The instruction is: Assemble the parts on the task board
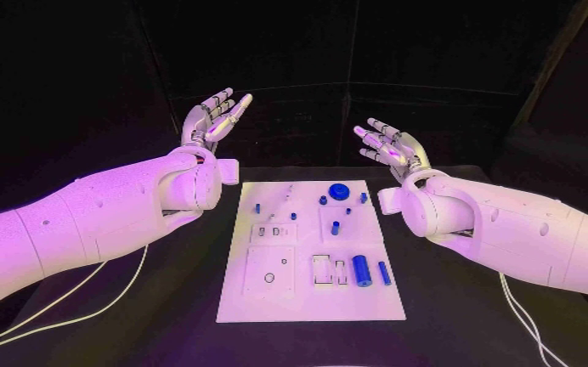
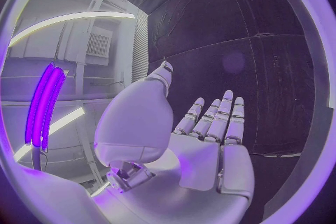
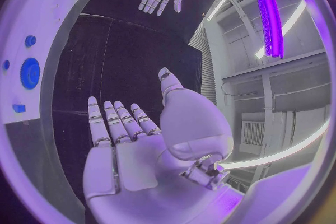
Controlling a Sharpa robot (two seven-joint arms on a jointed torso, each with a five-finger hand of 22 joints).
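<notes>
You have both arms raised above the black counter (image 1: 183, 299), one on each side of the task board (image 1: 307, 299). The left robot hand (image 1: 216, 121) is released: fingers straight and a bit apart, pointing up and away, nothing in it; the left wrist view shows the same flat palm (image 2: 210, 145). The right robot hand (image 1: 390, 148) is released too, fingers spread, palm empty, see also the right wrist view (image 3: 122, 145).

The task board lies flat in the middle of the counter, btw. the two arms, well below both hands. On it you see the parts: a round blue gear (image 1: 338, 189) near the far edge, a thick blue cylinder (image 1: 362, 268) and a thinner blue rod (image 1: 383, 273) just beside it at the near right, plus several small blue pegs (image 1: 294, 215) in the middle. No hand touches the board or any part.
</notes>
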